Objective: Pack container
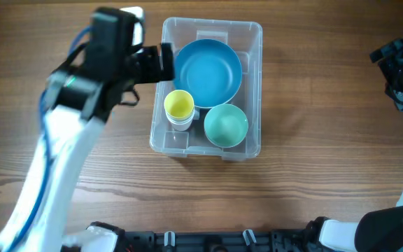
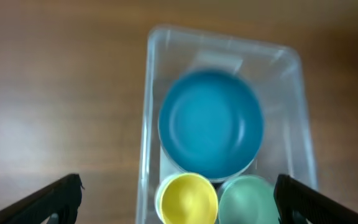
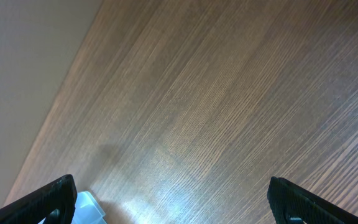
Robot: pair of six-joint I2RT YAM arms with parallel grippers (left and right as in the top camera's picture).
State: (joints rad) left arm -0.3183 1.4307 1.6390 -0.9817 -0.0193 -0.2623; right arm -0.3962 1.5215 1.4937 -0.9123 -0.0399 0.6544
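Observation:
The clear plastic container (image 1: 259,87) stands at the table's middle. Inside it are a large blue bowl (image 1: 208,70), a yellow cup (image 1: 180,105) in a white cup, and a green bowl (image 1: 226,124). My left gripper (image 1: 164,61) hovers above the container's left rim, open and empty. In the left wrist view the container (image 2: 146,112), blue bowl (image 2: 211,124), yellow cup (image 2: 188,199) and green bowl (image 2: 248,200) lie below the open fingers (image 2: 178,190). My right gripper (image 1: 397,73) is at the far right, open and empty (image 3: 173,199), over bare wood.
Wooden table (image 1: 327,161) all round the container. A pale corner of the container (image 3: 90,210) shows at the lower left of the right wrist view. A black rail (image 1: 208,241) runs along the front edge.

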